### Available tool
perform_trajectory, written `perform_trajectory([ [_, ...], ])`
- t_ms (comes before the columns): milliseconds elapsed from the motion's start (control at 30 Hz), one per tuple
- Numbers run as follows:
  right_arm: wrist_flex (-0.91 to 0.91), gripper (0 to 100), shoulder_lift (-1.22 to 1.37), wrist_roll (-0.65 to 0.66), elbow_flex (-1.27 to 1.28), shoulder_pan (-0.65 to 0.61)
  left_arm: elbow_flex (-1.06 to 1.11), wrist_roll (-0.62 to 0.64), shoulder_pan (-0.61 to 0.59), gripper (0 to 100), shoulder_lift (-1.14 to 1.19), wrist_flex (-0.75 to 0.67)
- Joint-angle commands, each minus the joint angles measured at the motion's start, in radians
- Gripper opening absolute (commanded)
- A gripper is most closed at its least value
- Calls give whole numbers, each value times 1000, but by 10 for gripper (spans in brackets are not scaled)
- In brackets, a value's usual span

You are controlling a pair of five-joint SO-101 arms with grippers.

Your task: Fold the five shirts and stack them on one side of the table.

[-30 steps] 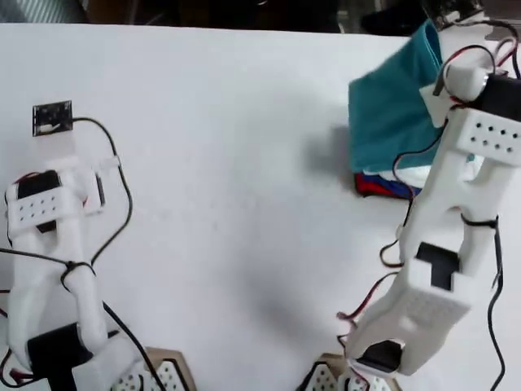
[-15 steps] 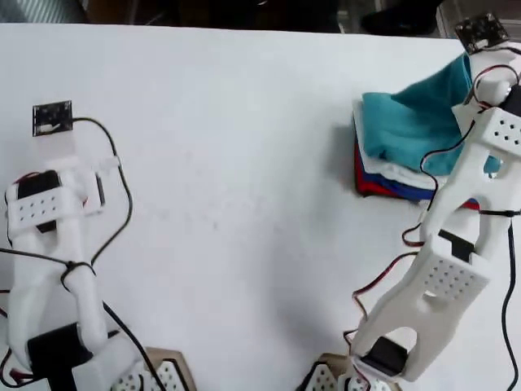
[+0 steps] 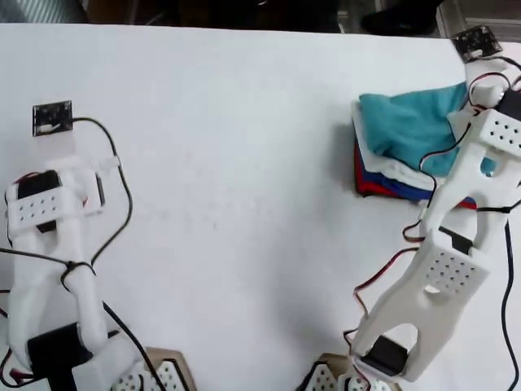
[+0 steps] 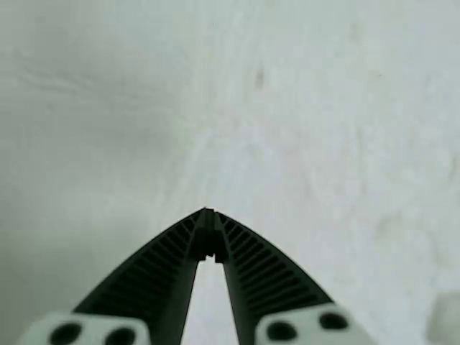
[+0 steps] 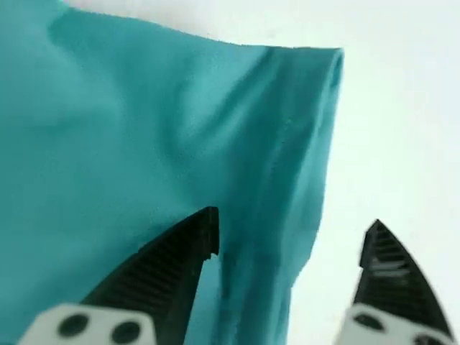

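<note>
Teal shirt (image 3: 407,122) tops the stack (image 3: 383,181) at the desk's (image 3: 228,122) right edge, right fingers (image 5: 172,266) spread over it — left fingers (image 4: 165,277) pressed together.

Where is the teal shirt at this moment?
In the high view the teal shirt lies atop the stack of folded shirts at the far right of the table, beneath the open right gripper.

Robot lab bench, white table (image 3: 228,122), exposed wiring (image 3: 122,187), bare circuit board (image 3: 52,117)
</note>
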Motion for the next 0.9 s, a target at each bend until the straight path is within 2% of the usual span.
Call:
perform_trajectory([
  [0, -10, 333, -174, -190, -8, -2, -33, -6, -5, 26, -35, -8],
  [67, 15, 265, -214, -227, 5, -33, -33, -6, -5, 26, -35, -8],
  [167, 111, 7, -240, -227, -6, -97, -33, -6, -5, 26, -35, -8],
  [233, 182, 51, -255, -226, -8, -143, -33, -6, -6, 26, -35, -8],
  [300, 243, 13, -272, -226, 0, -196, -35, -6, -6, 26, -35, -8],
  [433, 364, 21, -291, -227, 3, -292, -39, -6, -6, 26, -35, -8],
  [567, 374, 21, -280, -229, 46, -289, -39, -6, -8, 26, -35, -8],
  [867, 303, 21, -288, -157, 456, -242, -39, -6, -9, 26, -35, -11],
])
